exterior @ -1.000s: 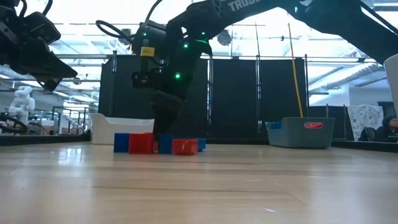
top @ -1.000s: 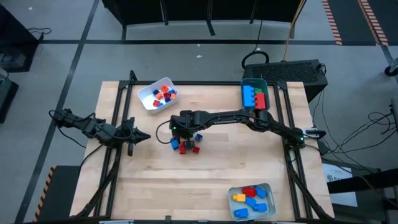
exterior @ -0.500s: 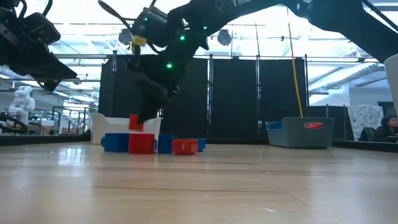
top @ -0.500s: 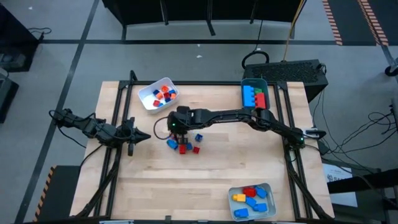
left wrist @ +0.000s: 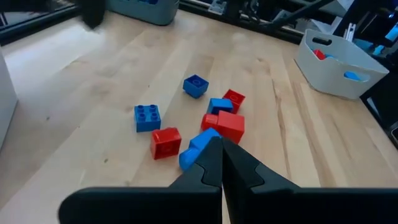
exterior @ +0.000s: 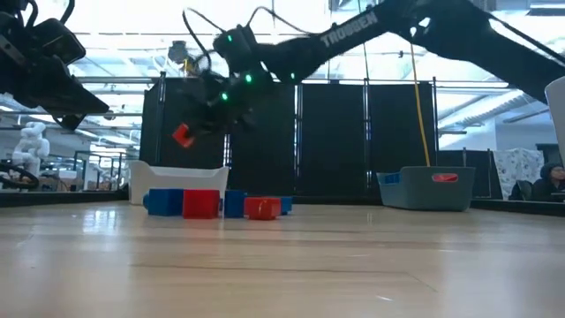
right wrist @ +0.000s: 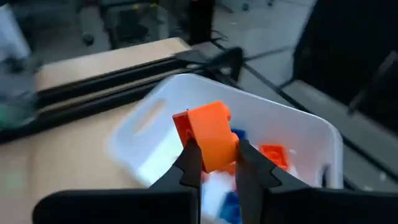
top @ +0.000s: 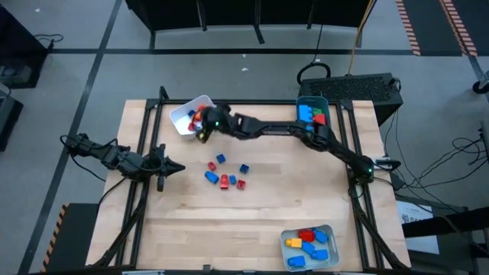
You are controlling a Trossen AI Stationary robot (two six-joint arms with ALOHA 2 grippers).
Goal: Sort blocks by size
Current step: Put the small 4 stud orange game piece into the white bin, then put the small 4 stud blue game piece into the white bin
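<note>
My right gripper [top: 201, 126] hangs over the near rim of the white tray [top: 186, 115] at the far left, shut on a small orange-red block [right wrist: 211, 132]. In the low view that block [exterior: 184, 135] hangs well above the table. Several small red and blue blocks [top: 225, 174] lie loose on the table's middle; they also show in the left wrist view [left wrist: 205, 121]. More small blocks lie in the white tray [right wrist: 273, 155]. My left gripper [top: 180, 168] waits shut at the left side, its fingers [left wrist: 211, 163] pointing at the loose blocks. My right gripper pinches the small block's two opposite sides [right wrist: 200, 142] between its two fingers, at their free ends. The fingers [right wrist: 190, 159] come from the table's right, slanting a little downward. The block is lifted clear and hangs tilted above the white tray.
A teal tray [top: 299, 105] with larger blue, green and red blocks stands at the far right. A grey tray [top: 332, 232] with mid-sized blocks stands at the near right. Black frame rails [top: 149, 134] run along the table's left and right sides.
My right gripper has lifted the small block out of the loose pile and carried it up and toward the far left, over the white tray. It has tipped from pointing down to nearly level. The loose blocks stay on the table.
</note>
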